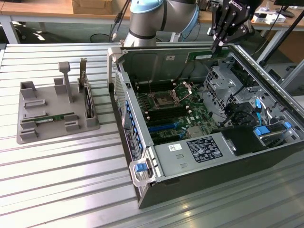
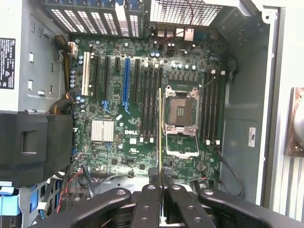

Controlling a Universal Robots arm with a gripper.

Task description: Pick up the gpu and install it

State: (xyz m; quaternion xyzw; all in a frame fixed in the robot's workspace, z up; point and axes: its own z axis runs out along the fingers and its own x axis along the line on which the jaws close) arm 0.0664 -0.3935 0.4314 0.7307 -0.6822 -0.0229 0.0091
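The gpu [image 1: 205, 55] was a long, narrow and thin green board. It was held in the air, pinched between the fingers of the gripper [image 1: 217, 46], above the open computer case [image 1: 176, 164]. It hung over the inside of the case, close to the case's far wall in the exterior view. Its long side was roughly level and it stood on its edge. In the wrist view the gpu [image 2: 160, 128] appeared edge-on, as one thin straight line.

silver-grey arm [image 1: 148, 26], pale blue joint cap [image 1: 144, 5], black riveted tool [image 2: 160, 174]
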